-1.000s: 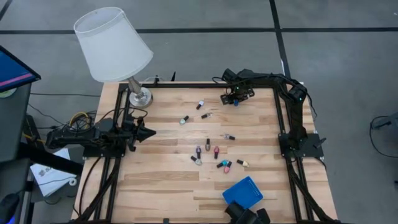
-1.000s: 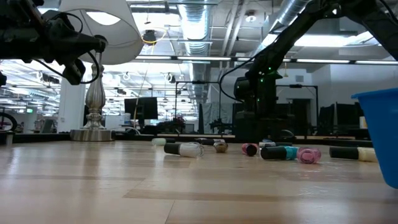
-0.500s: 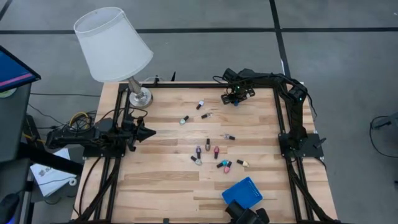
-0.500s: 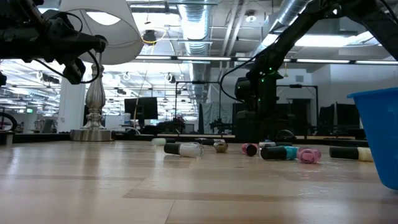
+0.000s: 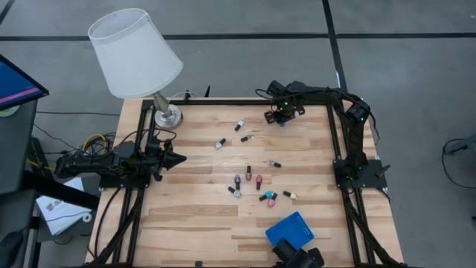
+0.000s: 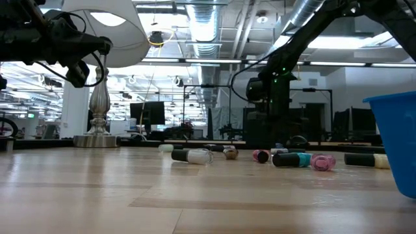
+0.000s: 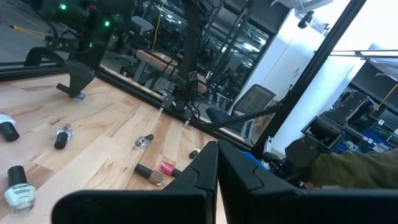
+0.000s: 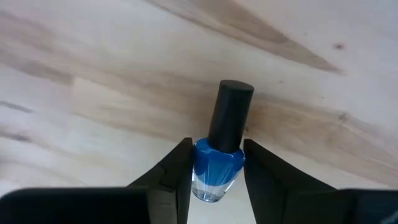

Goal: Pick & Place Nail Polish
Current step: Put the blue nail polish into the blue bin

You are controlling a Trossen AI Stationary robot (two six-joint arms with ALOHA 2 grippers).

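My right gripper (image 5: 282, 119) points down over the table's far right part, shut on a blue nail polish bottle (image 8: 217, 168) with a black cap (image 8: 229, 115). Several other nail polish bottles lie on their sides on the wood: a loose group (image 5: 256, 186) near the middle, two more (image 5: 239, 125) (image 5: 221, 143) farther back, and one (image 5: 274, 164) apart. In the low view they lie in a row (image 6: 296, 158). My left gripper (image 5: 178, 158) waits shut and level above the table's left side, touching nothing. My right gripper pinches the bottle's blue glass body (image 8: 202, 158) between its two fingers (image 8: 177, 168), one on each side. The fingers come from above, pointing down, across the bottle. The bottle lies level with its cap sticking out past the fingers; I cannot tell whether it is clear of the wood.
A blue square tray (image 5: 290, 229) sits at the near edge, right of the middle, and shows large at the right of the low view (image 6: 396, 143). A lamp with a white shade (image 5: 134, 52) stands on its silvery base (image 5: 167, 115) at the far left corner.
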